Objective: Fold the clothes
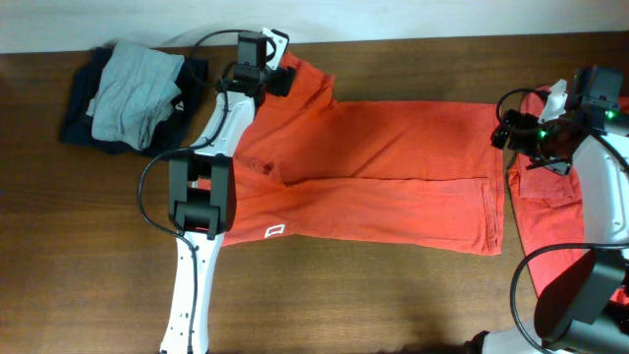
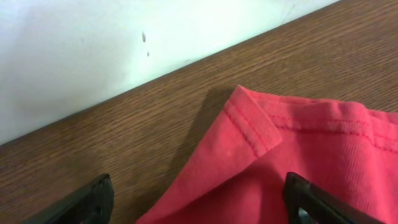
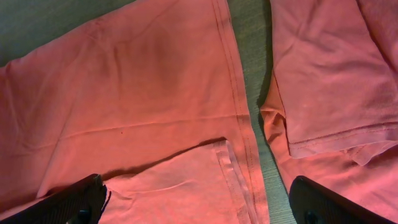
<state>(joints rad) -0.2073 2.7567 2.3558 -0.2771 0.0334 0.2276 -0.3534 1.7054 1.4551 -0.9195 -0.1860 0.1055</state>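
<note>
Across the middle of the overhead frame, the orange-red cotton T-shirt (image 1: pixel 393 167) lies flat on the brown wooden counter (image 1: pixel 393 305) with one long edge folded over, so I judge the fold part done. At upper left, the left gripper (image 1: pixel 257 71) stands wide open over a hemmed sleeve corner, gripping nothing. At right, the right gripper (image 1: pixel 513 136) hangs fully open and empty above the bottom hem, placed to take that edge. A second orange-red T-shirt (image 1: pixel 550 211) waits beside it.

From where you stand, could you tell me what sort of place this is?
Likely a test bench set up for laundry folding: a bare wooden table against a white wall, an orange-red T-shirt spread flat, and a pile of dark and grey garments beside it.
</note>
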